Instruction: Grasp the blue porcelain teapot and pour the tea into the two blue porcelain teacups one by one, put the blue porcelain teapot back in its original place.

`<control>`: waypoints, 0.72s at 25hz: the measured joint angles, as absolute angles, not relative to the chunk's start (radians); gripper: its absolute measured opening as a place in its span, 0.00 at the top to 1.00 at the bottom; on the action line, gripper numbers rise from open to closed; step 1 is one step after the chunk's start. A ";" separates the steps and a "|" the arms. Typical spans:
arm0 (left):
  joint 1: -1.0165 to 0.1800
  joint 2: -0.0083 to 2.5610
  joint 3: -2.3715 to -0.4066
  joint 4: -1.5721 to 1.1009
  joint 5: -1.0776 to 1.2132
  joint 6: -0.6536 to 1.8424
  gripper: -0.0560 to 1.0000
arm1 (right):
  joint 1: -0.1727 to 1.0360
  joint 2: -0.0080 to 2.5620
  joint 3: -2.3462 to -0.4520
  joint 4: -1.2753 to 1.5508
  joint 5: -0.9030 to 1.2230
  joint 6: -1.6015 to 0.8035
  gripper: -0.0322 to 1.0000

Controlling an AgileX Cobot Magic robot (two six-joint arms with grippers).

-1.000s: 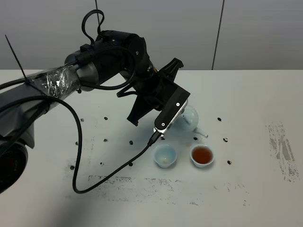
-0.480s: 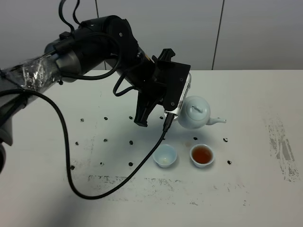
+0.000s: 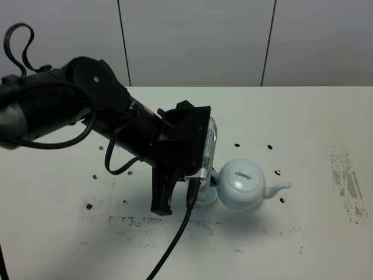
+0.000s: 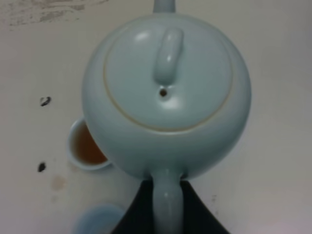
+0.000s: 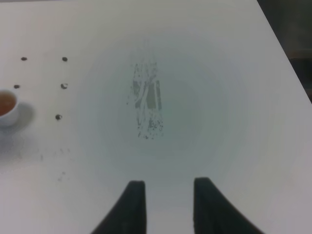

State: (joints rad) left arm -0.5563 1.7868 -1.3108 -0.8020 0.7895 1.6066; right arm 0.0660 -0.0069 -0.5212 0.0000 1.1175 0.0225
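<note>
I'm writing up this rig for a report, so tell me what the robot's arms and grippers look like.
The left arm is black with bulky rounded joints, and a black lead runs from its silver-edged wrist housing. The left gripper has dark jaws. The right gripper has two dark, curved, tapering jaws; its arm is out of view.

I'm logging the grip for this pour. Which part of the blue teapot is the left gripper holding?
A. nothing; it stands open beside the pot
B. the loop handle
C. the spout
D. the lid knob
B: in the left wrist view the left gripper has its dark fingers on either side of the loop handle of the blue porcelain teapot, while the spout at the far end is free.
</note>
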 joint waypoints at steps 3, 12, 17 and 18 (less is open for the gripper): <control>-0.556 1.786 -1.240 -0.877 0.751 1.607 0.88 | 0.066 -0.007 -0.521 0.000 1.117 0.022 0.75; -0.556 1.815 -1.117 -1.028 0.638 1.607 0.88 | 0.066 -0.007 -0.521 0.000 1.117 0.022 0.75; -0.556 1.850 -1.077 -1.086 0.615 1.646 0.88 | 0.066 -0.007 -0.521 0.000 1.117 0.022 0.75; -0.556 1.858 -1.070 -1.097 0.611 1.667 0.88 | 0.066 -0.007 -0.521 0.000 1.117 0.022 0.75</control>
